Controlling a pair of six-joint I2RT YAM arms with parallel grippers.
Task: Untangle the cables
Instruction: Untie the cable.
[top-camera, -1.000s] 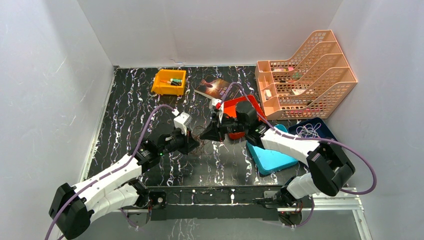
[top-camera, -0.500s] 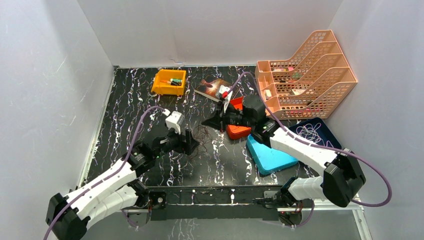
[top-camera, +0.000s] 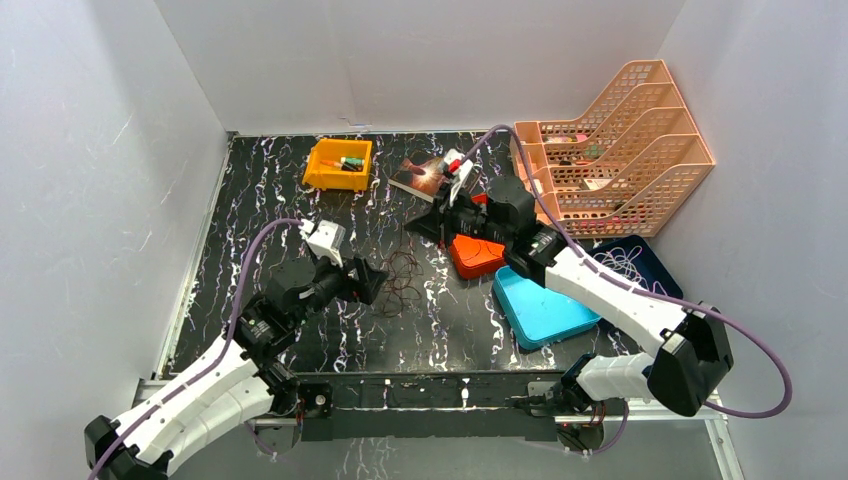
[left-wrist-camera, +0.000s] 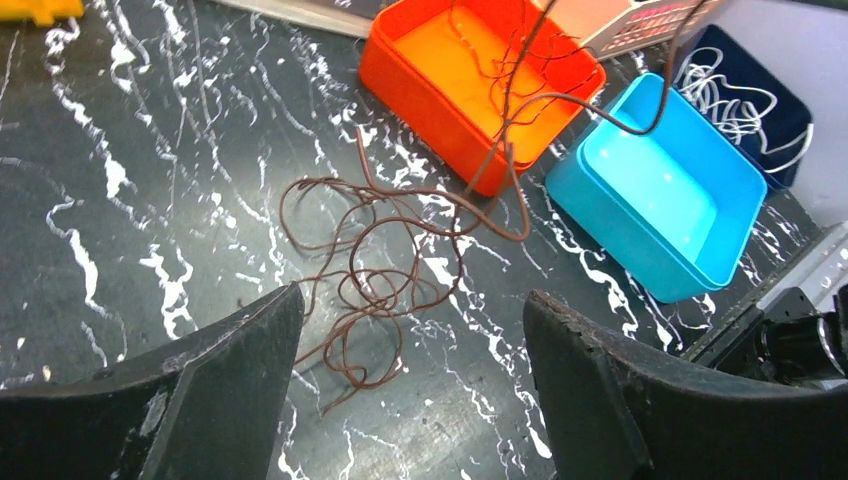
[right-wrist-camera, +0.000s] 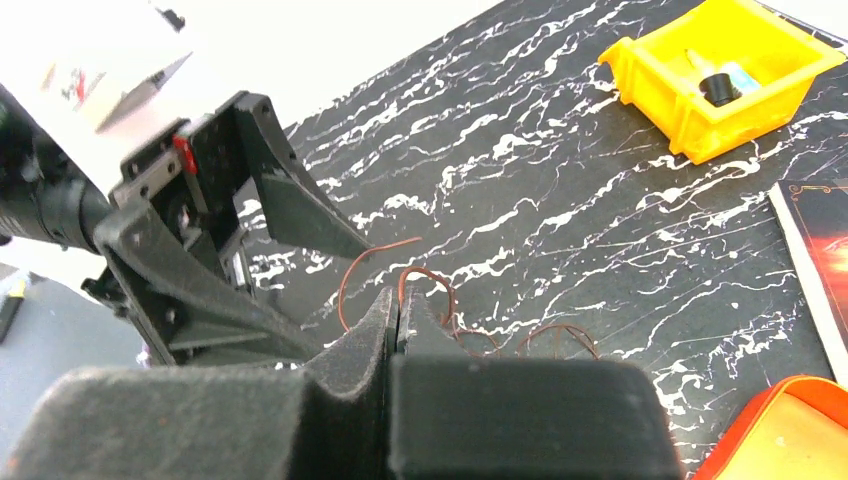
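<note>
The cables (left-wrist-camera: 372, 262), a loose brown tangle, are seen lying on the black marbled table (left-wrist-camera: 120, 250), just beside the orange tray (left-wrist-camera: 470, 75) and to its left in the top view. A few strands are lifted out of the tangle and drawn up across the orange tray, out of the top of the left wrist view.

The left gripper (left-wrist-camera: 412, 300) is held spread wide, just short of the tangle, with nothing between its 2 fingers. Those fingers do not touch the table.

The right gripper (right-wrist-camera: 396, 300) is pressed together, and a brown strand is pinched at its tips, with loops of it seen beyond the tips toward the table. In the top view this gripper is held just left of the orange tray and farther back than the tangle. The 2 grippers are apart, with the tangle below them.

A blue tray (top-camera: 540, 312) is placed just beside the orange one, on its near right side. A white cable (left-wrist-camera: 735, 90) is coiled in a dark blue tray (left-wrist-camera: 790, 140) beyond the blue one. A yellow bin (top-camera: 340, 163), a book (top-camera: 425, 176) and a peach file rack (top-camera: 610, 140) are set along the back of the table.
</note>
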